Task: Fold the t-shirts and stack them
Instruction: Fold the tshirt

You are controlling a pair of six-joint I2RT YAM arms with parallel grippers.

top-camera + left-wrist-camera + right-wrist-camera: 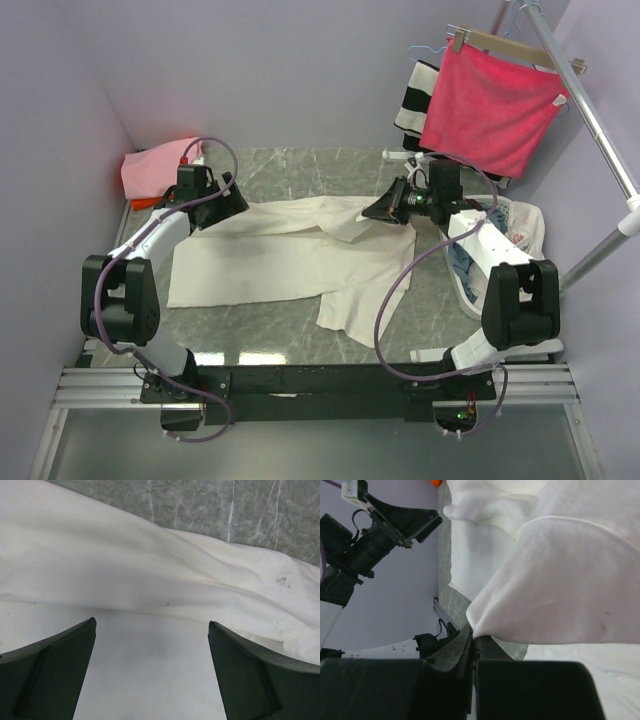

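The large cream t-shirt [270, 265] lies spread and rumpled across the middle of the marble table. My left gripper [236, 196] is open, low over the shirt's far left edge; in the left wrist view its fingers [151, 622] straddle the cream cloth [150, 570]. My right gripper [386, 208] is shut on a lifted fold of the shirt's far right part; the right wrist view shows the pinch [474, 632] on the cream cloth [560, 590]. A folded pink t-shirt [150, 168] sits at the back left, with an orange-red edge [142, 203] under it.
A bright red cloth [490, 105] on a wooden hanger and a striped cloth [413, 100] hang from a metal rack [600, 135] at the back right. A white basket of clothes stands by the right arm. Purple walls enclose the table [300, 165].
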